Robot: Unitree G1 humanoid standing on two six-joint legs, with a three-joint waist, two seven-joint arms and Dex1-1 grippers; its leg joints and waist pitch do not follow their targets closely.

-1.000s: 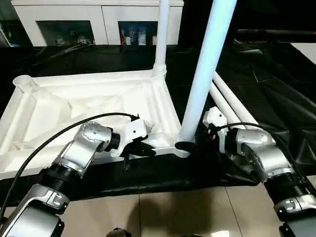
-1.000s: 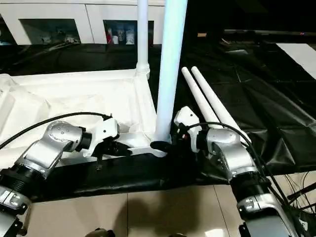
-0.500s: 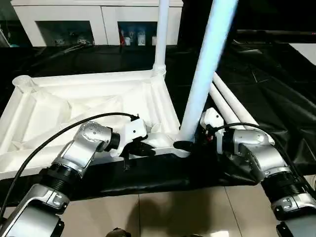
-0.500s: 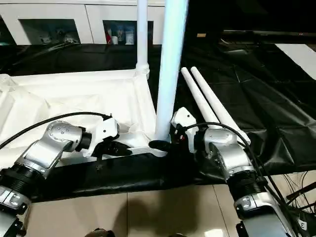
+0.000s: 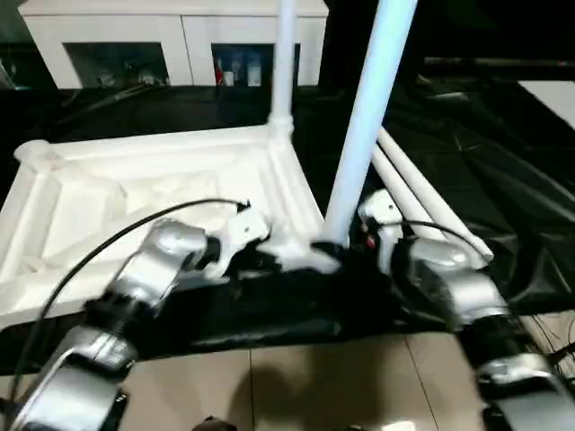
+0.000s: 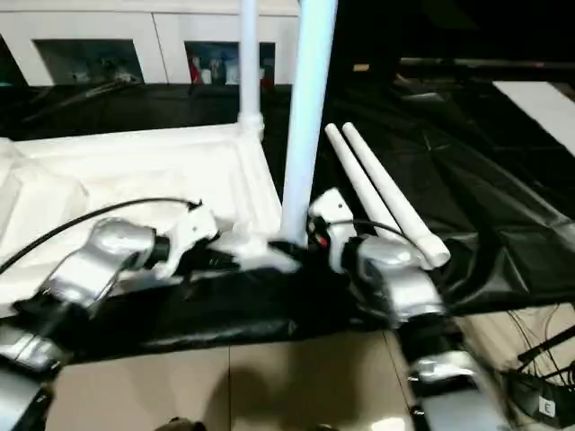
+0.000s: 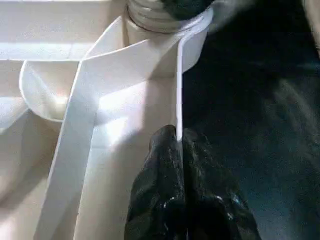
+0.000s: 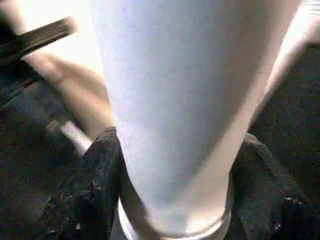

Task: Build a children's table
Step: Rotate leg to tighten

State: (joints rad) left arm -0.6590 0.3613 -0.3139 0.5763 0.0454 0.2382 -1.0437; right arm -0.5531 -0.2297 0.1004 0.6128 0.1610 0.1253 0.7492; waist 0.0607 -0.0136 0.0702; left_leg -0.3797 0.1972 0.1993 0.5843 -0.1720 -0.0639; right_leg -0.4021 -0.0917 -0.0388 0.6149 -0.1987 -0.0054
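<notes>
Standing white tapered leg, ribbed tabletop

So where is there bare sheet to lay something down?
Bare black sheet lies right of the two loose legs, and more behind the tabletop, before the cabinet. It is crowded at the near corner: both claws and the upright leg meet there.

upright legs cut off above
</notes>
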